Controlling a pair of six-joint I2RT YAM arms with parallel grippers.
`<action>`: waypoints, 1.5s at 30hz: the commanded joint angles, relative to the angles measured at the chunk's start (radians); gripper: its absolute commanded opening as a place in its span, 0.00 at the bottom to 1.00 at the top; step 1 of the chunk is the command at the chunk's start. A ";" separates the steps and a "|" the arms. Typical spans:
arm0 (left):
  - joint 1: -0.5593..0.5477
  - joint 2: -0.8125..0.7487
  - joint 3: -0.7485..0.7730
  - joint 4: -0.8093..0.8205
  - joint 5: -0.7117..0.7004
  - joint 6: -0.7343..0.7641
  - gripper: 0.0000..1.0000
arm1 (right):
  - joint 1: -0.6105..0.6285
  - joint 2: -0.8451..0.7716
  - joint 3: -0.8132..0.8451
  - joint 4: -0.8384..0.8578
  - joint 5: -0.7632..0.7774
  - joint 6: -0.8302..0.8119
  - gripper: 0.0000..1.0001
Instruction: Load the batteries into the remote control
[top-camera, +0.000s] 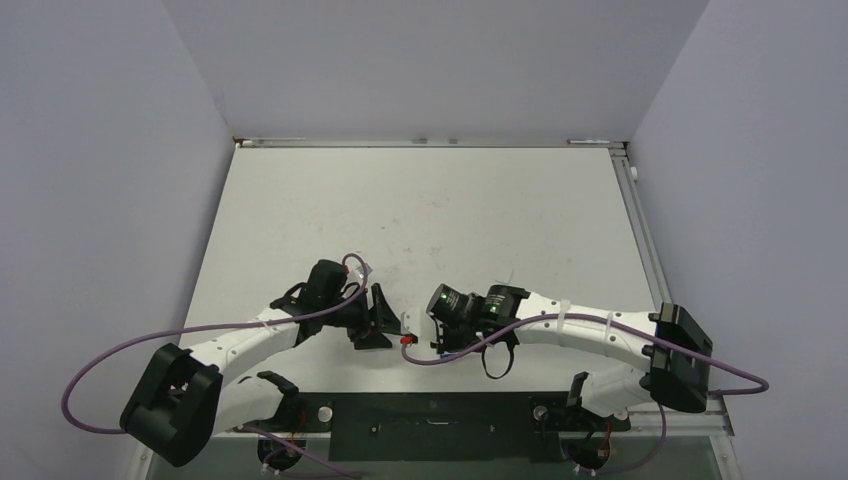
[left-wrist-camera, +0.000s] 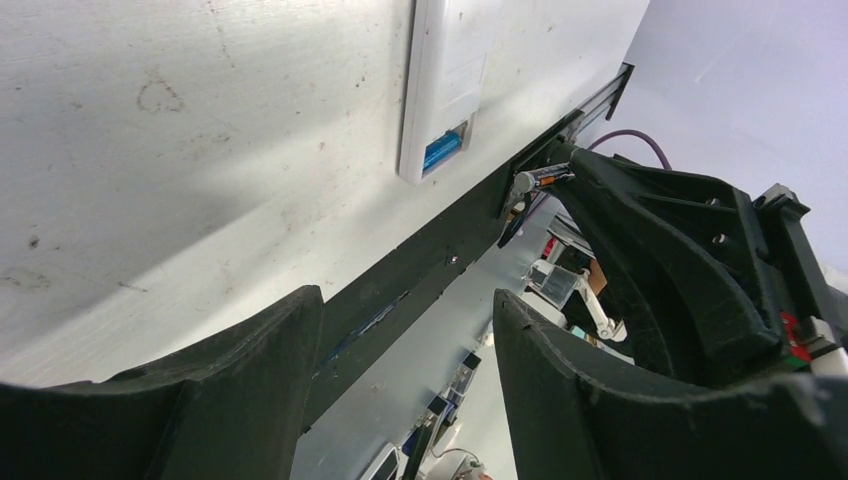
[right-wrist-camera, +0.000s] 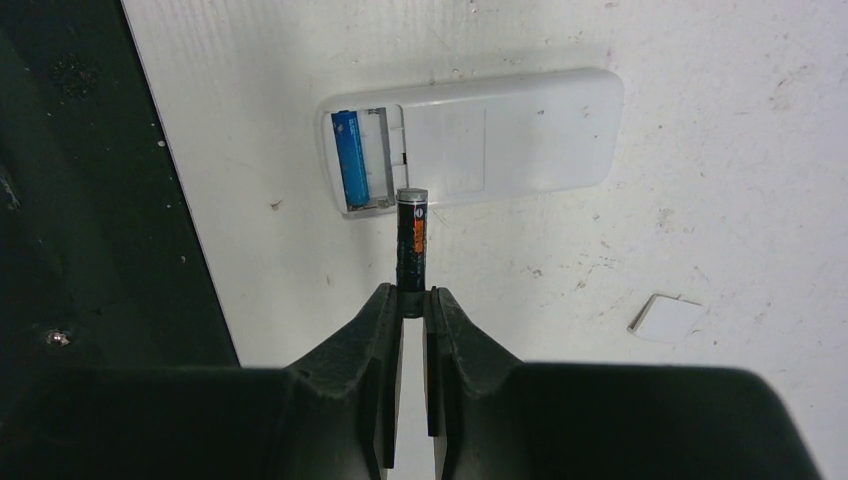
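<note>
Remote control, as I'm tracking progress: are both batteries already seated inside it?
No, only the blue battery sits in the remote control; the dark battery is pinched in the right gripper.

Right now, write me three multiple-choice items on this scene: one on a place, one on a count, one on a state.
1. Where is the slim blue cylindrical battery? A in the white rectangular plastic remote control's open compartment; B beside the remote; C under the remote.
2. How many batteries lie in that compartment? A none; B one; C two.
3. The right gripper is: A open; B shut on nothing; C shut on the dark battery with a metallic tip.
Key: 1 A, blue shows inside the open bay. 2 B, the slot next to it is bare. 3 C, it pinches that battery's end.
</note>
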 joint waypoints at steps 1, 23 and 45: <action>-0.002 -0.005 0.027 -0.031 -0.033 0.029 0.59 | 0.007 0.025 -0.015 0.040 0.016 -0.036 0.08; 0.007 -0.008 0.012 -0.046 -0.040 0.034 0.59 | 0.022 0.143 -0.033 0.084 -0.013 -0.047 0.09; 0.009 -0.001 0.005 -0.035 -0.035 0.032 0.59 | 0.036 0.197 -0.030 0.096 -0.022 -0.051 0.09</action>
